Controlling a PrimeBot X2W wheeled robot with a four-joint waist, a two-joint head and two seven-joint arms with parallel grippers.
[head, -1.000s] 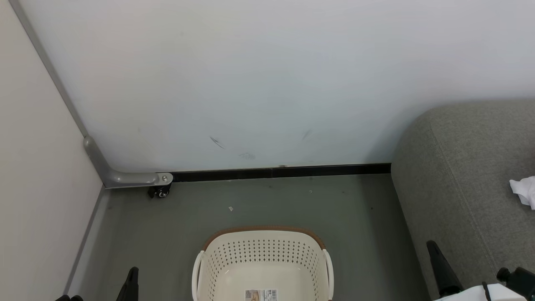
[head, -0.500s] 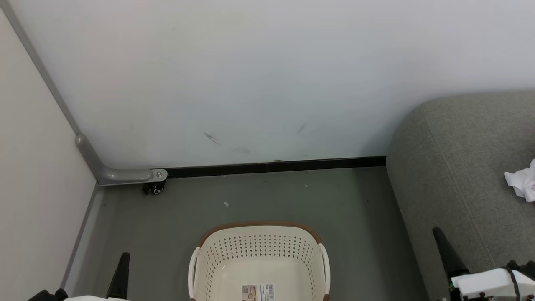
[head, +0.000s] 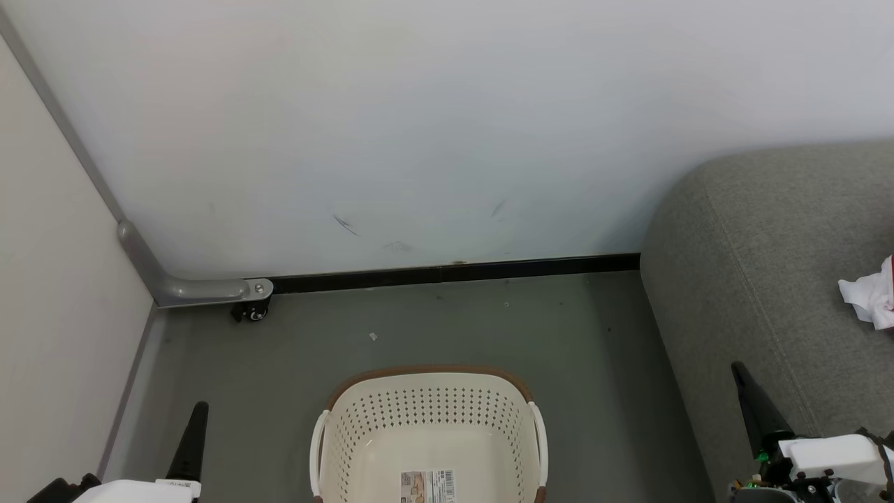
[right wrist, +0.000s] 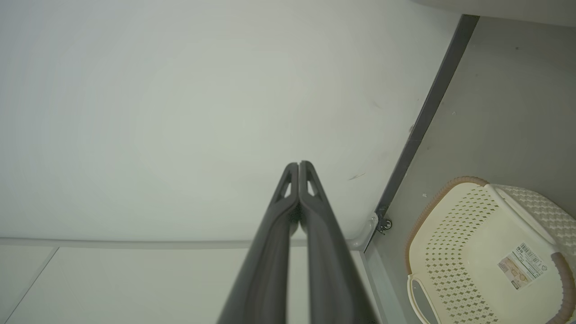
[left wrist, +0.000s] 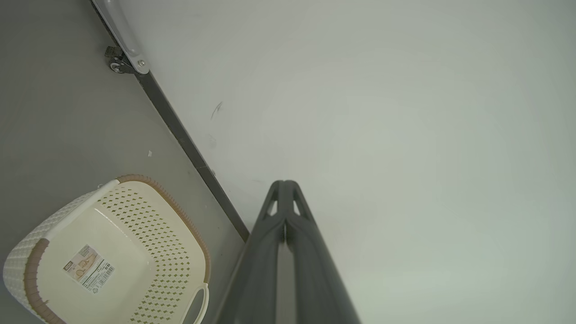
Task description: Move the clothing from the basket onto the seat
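Observation:
The cream-white basket (head: pixel 426 412) stands on the floor at the bottom centre of the head view, with a paper label (head: pixel 426 485) on its bare bottom. To the right is the grey seat (head: pixel 768 244). A crumpled white and red piece of clothing (head: pixel 869 300) lies on it at the picture's right edge. My left gripper (head: pixel 199 412) is shut and empty, left of the basket. My right gripper (head: pixel 740 374) is shut and empty in front of the seat's side. The wrist views show the left gripper (left wrist: pixel 284 182) and right gripper (right wrist: pixel 299 163) with fingers pressed together, and the basket (left wrist: pixel 148 234) (right wrist: pixel 454 252) below.
A white wall (head: pixel 419 126) with a black baseboard (head: pixel 454 271) closes the far side. A grey panel foot with a small caster (head: pixel 248 311) sits in the left corner beside a side panel (head: pixel 49 314). Grey floor (head: pixel 419 321) lies around the basket.
The head camera has shifted, so the whole scene sits a little higher and more of the basket shows. Both shut grippers have risen further into the picture.

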